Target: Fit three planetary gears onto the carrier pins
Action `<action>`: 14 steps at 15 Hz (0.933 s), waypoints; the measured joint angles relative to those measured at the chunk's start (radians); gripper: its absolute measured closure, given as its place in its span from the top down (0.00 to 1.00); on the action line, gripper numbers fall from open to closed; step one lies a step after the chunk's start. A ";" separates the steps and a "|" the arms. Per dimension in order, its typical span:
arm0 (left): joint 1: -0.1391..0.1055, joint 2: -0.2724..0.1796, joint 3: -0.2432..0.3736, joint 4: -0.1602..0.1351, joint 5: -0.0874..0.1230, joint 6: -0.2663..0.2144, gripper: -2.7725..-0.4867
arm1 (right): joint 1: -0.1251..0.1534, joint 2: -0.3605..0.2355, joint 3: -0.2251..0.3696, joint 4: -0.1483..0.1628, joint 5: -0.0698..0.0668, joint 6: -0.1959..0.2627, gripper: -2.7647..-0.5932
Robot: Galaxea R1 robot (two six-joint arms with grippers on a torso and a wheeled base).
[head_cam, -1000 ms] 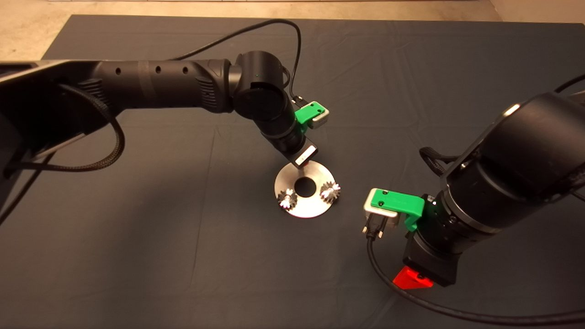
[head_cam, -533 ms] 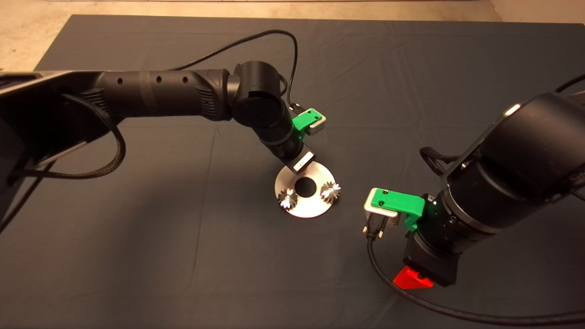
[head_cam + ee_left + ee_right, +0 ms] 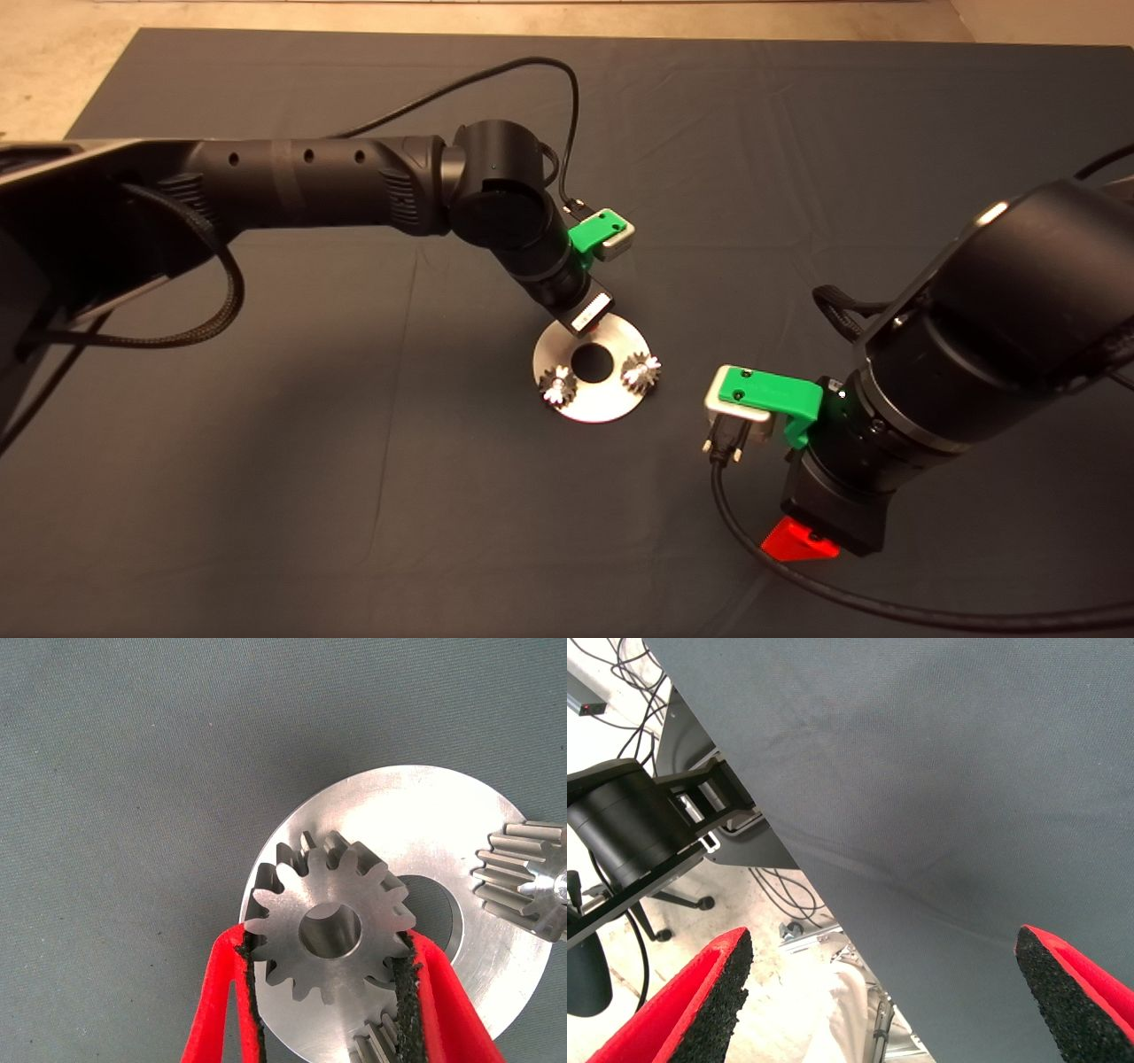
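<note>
A shiny round disc with a large centre hole lies mid-mat. Two small silver planetary gears sit on its near left and right. My left gripper hangs over the disc's far edge, shut on a third gear, held flat just above the disc. In the left wrist view another gear shows on the disc. The carrier pins are hidden under the gears. My right gripper is open and empty, parked at the mat's near right.
Black cables loop from both arms over the mat. The right wrist view looks past the mat's edge at floor cables and a black stand.
My left gripper has shifted slightly left and towards me with the gear over the disc's far edge. The right arm has not moved.
</note>
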 joint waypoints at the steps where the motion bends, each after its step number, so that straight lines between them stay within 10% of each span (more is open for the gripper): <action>1: 0.000 0.000 0.000 0.001 -0.001 0.000 0.05 | 0.000 0.000 0.000 0.000 0.000 0.000 0.74; 14: 0.004 -0.001 0.000 0.018 -0.023 -0.001 0.05 | 0.000 0.000 0.000 0.000 0.000 0.000 0.74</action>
